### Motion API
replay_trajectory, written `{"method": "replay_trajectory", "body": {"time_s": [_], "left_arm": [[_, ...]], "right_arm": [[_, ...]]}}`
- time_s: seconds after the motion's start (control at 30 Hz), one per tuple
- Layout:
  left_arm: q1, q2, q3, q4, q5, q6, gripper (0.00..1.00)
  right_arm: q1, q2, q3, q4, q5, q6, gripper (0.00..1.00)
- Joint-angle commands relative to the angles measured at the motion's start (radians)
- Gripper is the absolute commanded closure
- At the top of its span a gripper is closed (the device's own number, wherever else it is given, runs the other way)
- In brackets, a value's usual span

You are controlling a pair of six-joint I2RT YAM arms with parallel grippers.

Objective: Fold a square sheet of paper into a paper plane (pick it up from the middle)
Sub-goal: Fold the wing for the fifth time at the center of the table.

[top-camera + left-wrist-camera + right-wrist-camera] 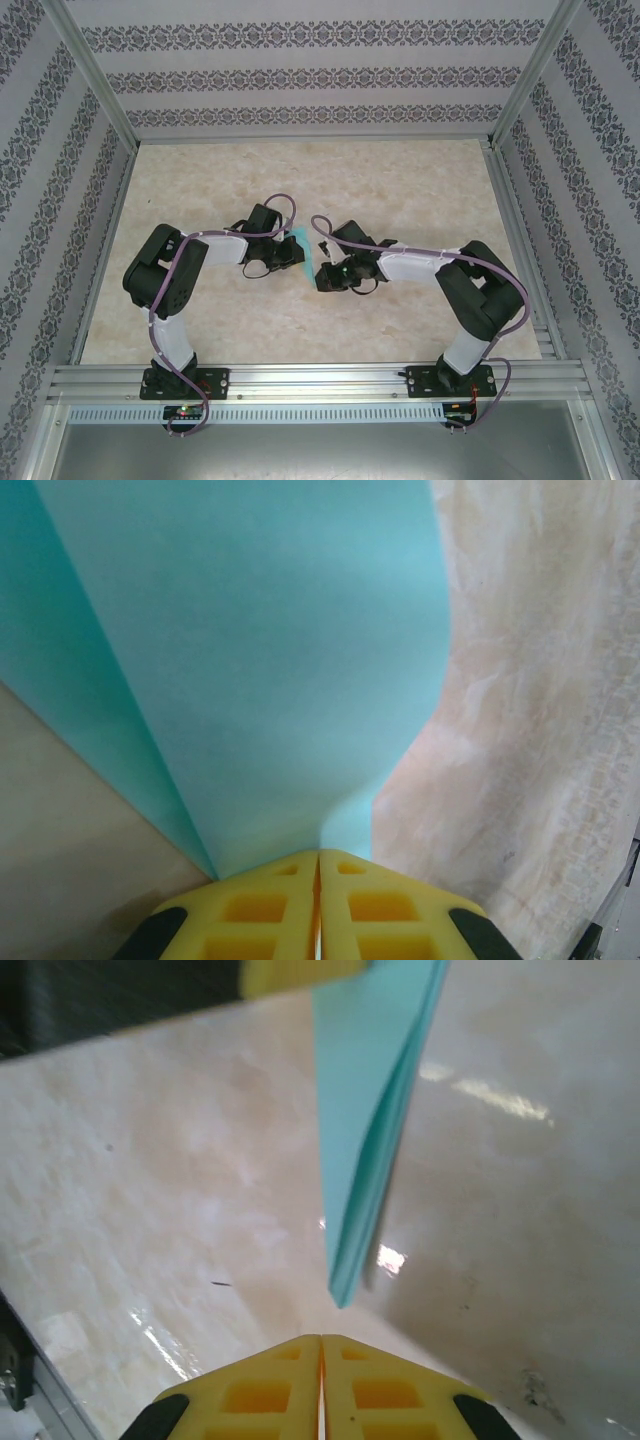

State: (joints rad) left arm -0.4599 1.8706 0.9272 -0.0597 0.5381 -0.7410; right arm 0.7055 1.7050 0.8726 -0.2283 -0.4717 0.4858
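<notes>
**Item:** paper (365,1080). Light blue and thin, folded into at least two layers that tapered to a point.

**Location:** lying on the table (400,190) near its middle, between the two grippers. In the right wrist view it lay with its point toward the right gripper.

**Holder:** left gripper (320,855). Its yellow fingers were pressed together partway along the paper, which reached out both ways from the fingertips.

**Second tool:** right gripper (321,1338). Its fingers were pressed together with nothing between them. The paper's point lay just beyond its tips, not touching.

**Handling (judged):**
- Very light and limp; the free edge bowed in the left wrist view.
- Likely to crumple or tear under a hard or twisting pinch.
- The layers could splay or slide over one another if caught singly.
- The point looked the weakest part.
- Best hold: flat across all the layers, beside the fold and back from the point.

**Surroundings:** marbled table with glare patches. Patterned walls (300,80) and a metal rail (320,378) stood well apart from the work.

**Obstructions (judged):**
- The two wrists sat close together, leaving little room to turn.
- The left fingers occupied the paper's middle part.
- The right fingers would have to spread before taking any hold.
</notes>
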Motion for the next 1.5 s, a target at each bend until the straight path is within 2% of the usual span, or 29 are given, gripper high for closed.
{"method": "replay_trajectory", "body": {"time_s": [0.0,0.27,0.43,0.67,0.9,1.2,1.47], "left_arm": [[-0.003,0.080,-0.024,-0.062,-0.132,0.017,0.89],[-0.004,0.082,-0.026,-0.059,-0.120,0.014,0.89],[-0.004,0.081,-0.026,-0.063,-0.126,0.012,0.89],[-0.002,0.083,-0.028,-0.064,-0.128,0.012,0.90],[-0.004,0.081,-0.024,-0.060,-0.115,0.008,0.90],[-0.004,0.072,-0.021,-0.052,-0.087,0.006,0.90],[-0.005,0.044,-0.025,-0.034,-0.047,0.010,0.89]], "right_arm": [[0.013,0.027,0.058,0.051,0.003,0.041,0.90],[0.023,0.153,0.127,0.066,0.008,0.066,0.90],[0.023,0.169,0.095,0.021,0.029,0.043,0.91],[0.001,0.073,-0.086,0.094,-0.020,0.058,0.91],[-0.007,-0.032,-0.039,0.138,0.031,0.105,0.90],[-0.006,0.127,0.054,0.251,0.035,0.186,0.90],[-0.014,0.170,0.042,0.192,0.059,0.160,0.90]]}}
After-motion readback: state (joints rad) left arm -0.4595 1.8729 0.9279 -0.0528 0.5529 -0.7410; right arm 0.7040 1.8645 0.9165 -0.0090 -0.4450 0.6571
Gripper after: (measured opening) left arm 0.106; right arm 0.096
